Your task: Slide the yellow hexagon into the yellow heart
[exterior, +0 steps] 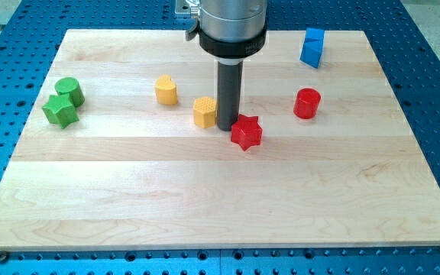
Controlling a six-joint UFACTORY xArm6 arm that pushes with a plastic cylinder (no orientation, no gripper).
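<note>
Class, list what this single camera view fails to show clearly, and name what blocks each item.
- My tip: whether it touches the yellow hexagon, too close to tell.
- Rod: its lower-right edge, hidden by the red star.
- Arm above the collar: cut off by the view's top.
- Green cylinder: its base, hidden by the green star.

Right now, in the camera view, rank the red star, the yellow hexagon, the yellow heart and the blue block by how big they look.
1. red star, widest, though it is also nearest the view's bottom.
2. blue block, tall but farthest back.
3. yellow hexagon and yellow heart look alike; I won't rank them.
</note>
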